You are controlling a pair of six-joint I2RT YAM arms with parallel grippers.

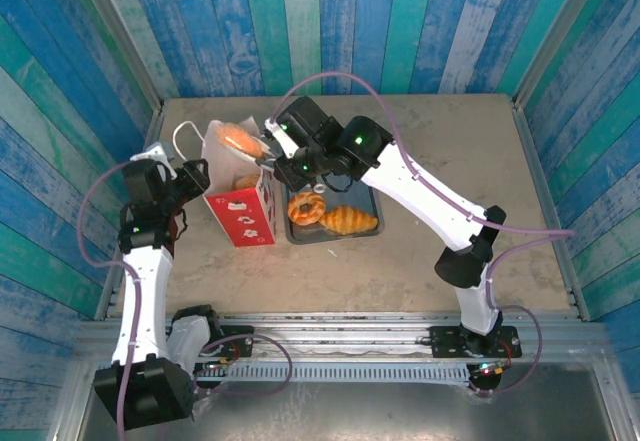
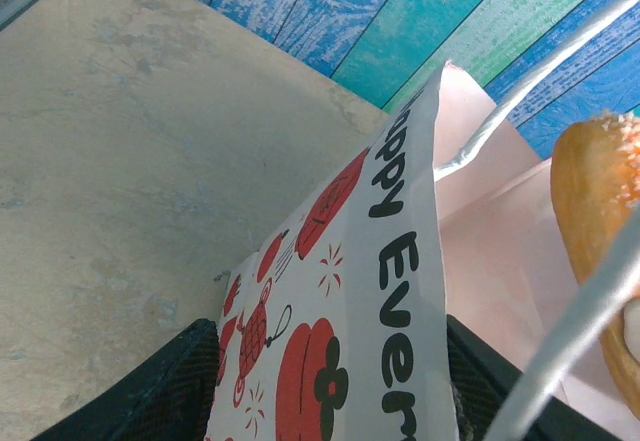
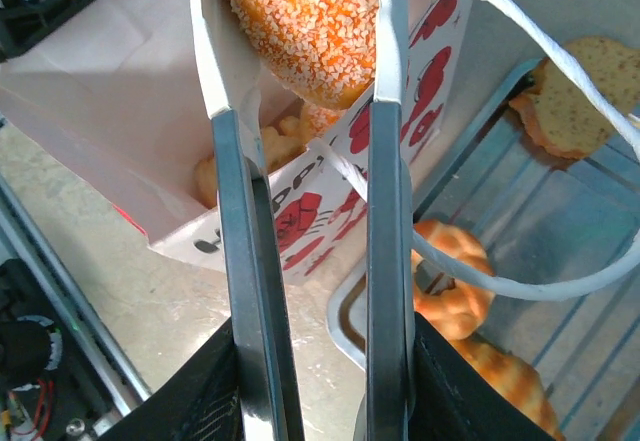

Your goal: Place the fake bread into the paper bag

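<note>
Reaching in from the near left, the left gripper [image 1: 199, 176] closes on the narrow side of the paper bag [image 1: 243, 211]; in its wrist view both black fingers [image 2: 180, 386] press against the printed panel's edges. The bag stands upright on the tan table [image 1: 420, 271], red lower half toward the arm bases, mouth open upward. Just beside it on the right sits a grey metal tray [image 1: 360, 199], touching or nearly touching the bag's wall. On the tray lie a croissant [image 1: 349, 221] at the near side, a ring donut [image 1: 305, 207] next to the bag, and a brown seeded slice [image 3: 585, 86] farther back. A white cord handle [image 3: 560, 71] loops loosely over the tray. Inside the bag, a couple of golden pastries [image 3: 275, 146] rest at the bottom. Above the bag's mouth, the right gripper [image 1: 262, 156] pinches a sugar-crusted orange bun [image 3: 310, 21] between its metal fingers. Behind everything rises the blue and green plank wall [image 1: 400, 21].
</note>
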